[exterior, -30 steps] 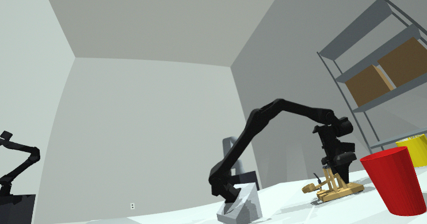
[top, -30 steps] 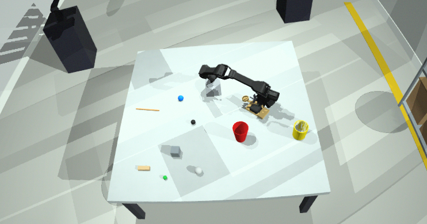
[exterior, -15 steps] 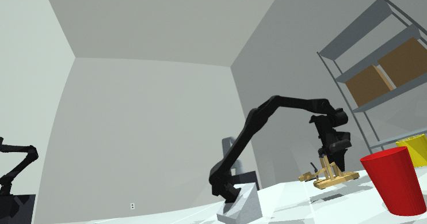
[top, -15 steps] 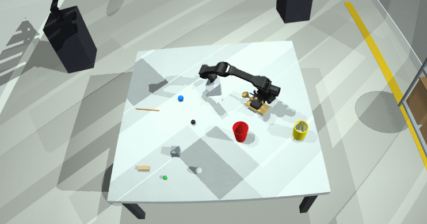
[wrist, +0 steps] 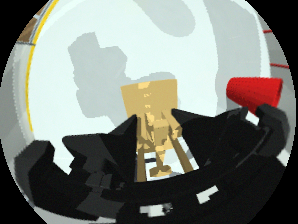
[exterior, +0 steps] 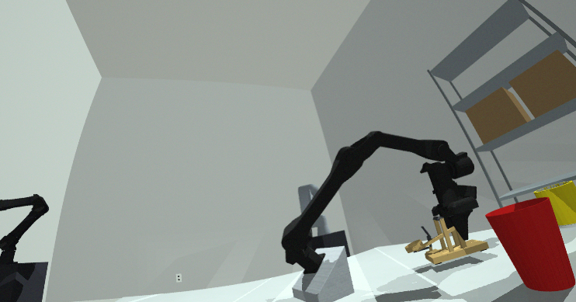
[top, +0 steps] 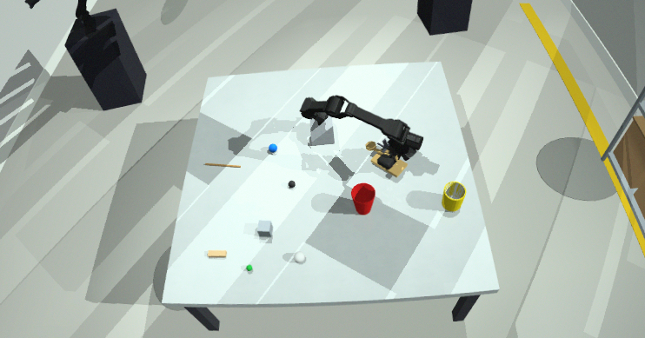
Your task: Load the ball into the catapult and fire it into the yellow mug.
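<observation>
Right of centre in the top view, we have the end effector (top: 391, 155) (exterior: 452, 223) (wrist: 154, 113) clenched on the frame of the wooden catapult (top: 396, 168) (exterior: 459, 253) (wrist: 150, 95). In the exterior view the catapult sits at the lower right, its base tilted a little and apparently just clear of the tabletop (top: 252, 96) (exterior: 383, 255) (wrist: 55, 90).

We judge it light and stiff, with hard, smooth wood that could turn between the fingers. The thin uprights and the throwing arm look the most fragile, so we would squeeze only at the sturdy side frame, low down and square across, and leave the arm and its cup (top: 370, 145) (exterior: 414, 246) free to swing. If we turn it for aiming toward the yellow mug (top: 452, 196) (exterior: 563, 203) at the right of the top view, we should go slowly and set the base down flat.

We cannot tell which ball is meant. The blue ball (top: 272, 148), left of centre, would likely roll at a nudge; we would pinch it across its middle, gently.
</observation>
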Robot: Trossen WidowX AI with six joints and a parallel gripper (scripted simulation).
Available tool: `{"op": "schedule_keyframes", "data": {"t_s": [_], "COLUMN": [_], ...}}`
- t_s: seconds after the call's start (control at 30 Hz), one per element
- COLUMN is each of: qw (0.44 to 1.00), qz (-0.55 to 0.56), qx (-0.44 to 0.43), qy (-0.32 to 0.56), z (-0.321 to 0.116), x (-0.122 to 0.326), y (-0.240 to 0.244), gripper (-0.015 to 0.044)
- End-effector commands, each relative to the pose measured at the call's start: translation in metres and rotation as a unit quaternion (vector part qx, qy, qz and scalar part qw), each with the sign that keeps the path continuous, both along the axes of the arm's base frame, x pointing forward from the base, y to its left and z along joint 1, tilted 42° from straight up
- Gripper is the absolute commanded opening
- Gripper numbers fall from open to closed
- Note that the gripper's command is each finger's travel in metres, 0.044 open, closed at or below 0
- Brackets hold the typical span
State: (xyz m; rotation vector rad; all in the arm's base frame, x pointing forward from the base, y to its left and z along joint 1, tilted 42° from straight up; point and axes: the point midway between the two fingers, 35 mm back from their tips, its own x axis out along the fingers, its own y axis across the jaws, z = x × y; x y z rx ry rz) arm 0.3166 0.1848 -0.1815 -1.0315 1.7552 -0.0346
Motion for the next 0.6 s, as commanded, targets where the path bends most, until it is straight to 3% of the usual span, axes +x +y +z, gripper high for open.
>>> {"op": "schedule_keyframes", "data": {"t_s": [0.0,0.53,0.57], "qw": [1.000,1.000,1.000], "qz": [0.005,0.000,0.000], "qx": [0.000,0.000,0.000], "qy": [-0.002,0.000,0.000], "z": [-0.003,-0.013,-0.013], "x": [0.001,-0.001,-0.001], "y": [-0.002,-0.012,-0.012], "gripper": [0.0000,0.0000,0.0026]}}
